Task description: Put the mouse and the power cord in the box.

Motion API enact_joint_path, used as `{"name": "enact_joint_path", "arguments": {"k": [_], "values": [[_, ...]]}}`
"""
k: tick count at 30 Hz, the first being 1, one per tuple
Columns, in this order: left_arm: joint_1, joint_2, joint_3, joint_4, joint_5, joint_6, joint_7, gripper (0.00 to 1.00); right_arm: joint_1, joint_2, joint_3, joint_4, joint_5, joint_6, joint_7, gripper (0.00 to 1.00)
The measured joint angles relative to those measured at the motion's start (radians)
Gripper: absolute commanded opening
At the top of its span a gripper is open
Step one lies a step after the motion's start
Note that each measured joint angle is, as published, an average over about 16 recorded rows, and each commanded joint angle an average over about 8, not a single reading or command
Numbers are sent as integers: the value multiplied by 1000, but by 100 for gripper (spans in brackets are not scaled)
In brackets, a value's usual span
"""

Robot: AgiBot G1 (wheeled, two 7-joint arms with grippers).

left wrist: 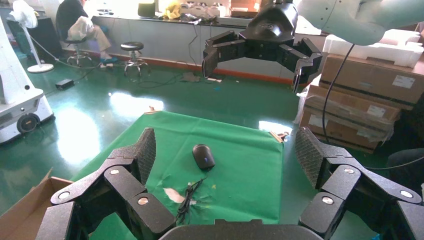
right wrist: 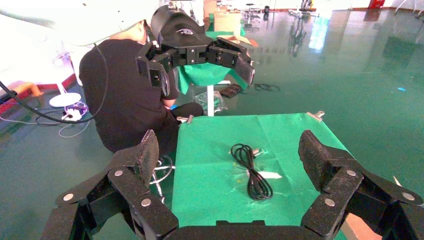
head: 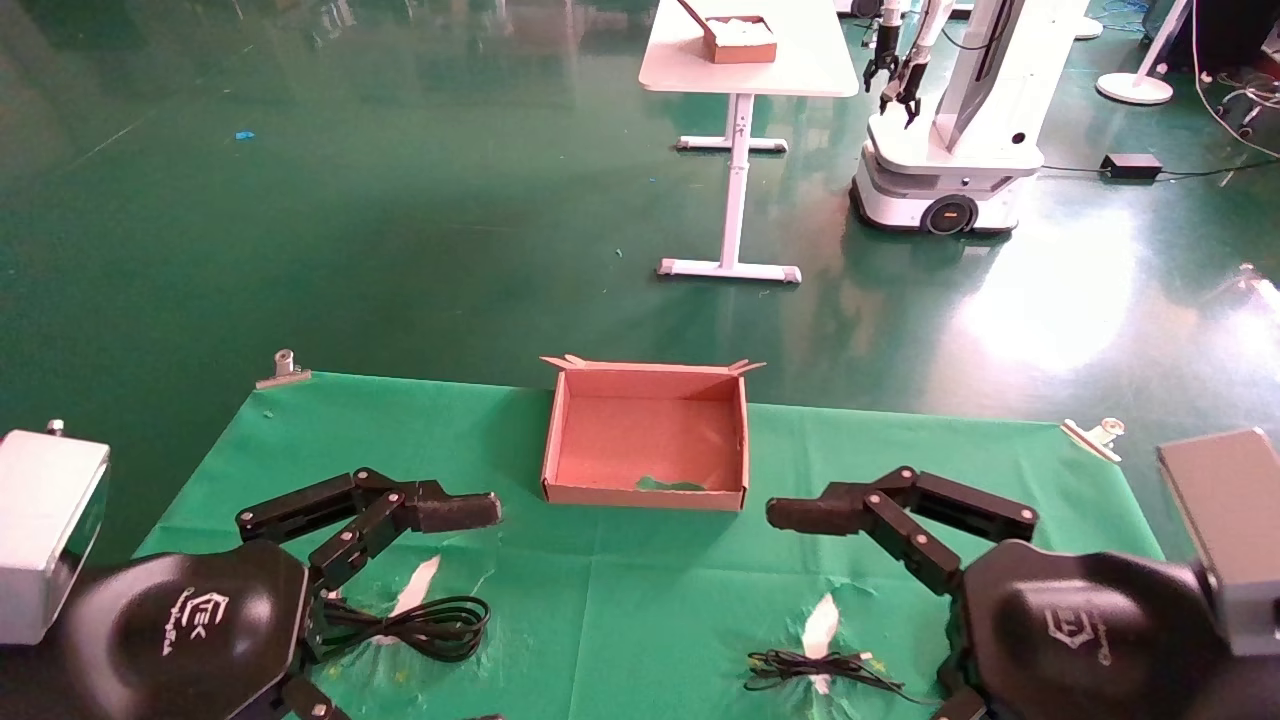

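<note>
Table [head: 620, 620] covered in green cloth. Shallow brown cardboard box [head: 646, 436] sits at the middle of the far edge, open side up, nothing inside; a ragged green patch shows on its floor, behind the near long wall.

Thick black power cord [head: 420, 625], coiled in long flat loops, lies near the front edge on the robot's left side, beside a white patch [head: 415, 587] in the cloth. The right wrist view shows the same cord [right wrist: 251, 171] coiled on the cloth, well apart from the box.

Small black oval mouse [left wrist: 203, 156] with a blue dot on top shows in the left wrist view, lying toward the table's right side; its thin black cable [left wrist: 188, 196] runs off and bunches near another white patch. In the head view only the cable bundle [head: 815, 668] can be made out near the front edge; the mouse itself is hidden behind the right arm.

Left gripper [head: 400, 520] hangs above the table's left front area, jaws spread wide, holding nothing. Right gripper [head: 850, 520] hangs above the right front area, likewise spread wide and empty. Each points inward toward the other, just short of the box's near corners.

Metal clips [head: 283, 368] pin the cloth at the far corners.
</note>
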State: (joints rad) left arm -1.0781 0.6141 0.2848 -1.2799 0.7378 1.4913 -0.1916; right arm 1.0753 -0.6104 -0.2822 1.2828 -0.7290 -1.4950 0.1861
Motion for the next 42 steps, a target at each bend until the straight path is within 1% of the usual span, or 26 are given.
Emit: {"name": "enact_joint_path", "arguments": {"k": [42], "values": [[0,0,0,0,0,0,0,100,0,1,-2,3,-6,-2,-3,100]]}}
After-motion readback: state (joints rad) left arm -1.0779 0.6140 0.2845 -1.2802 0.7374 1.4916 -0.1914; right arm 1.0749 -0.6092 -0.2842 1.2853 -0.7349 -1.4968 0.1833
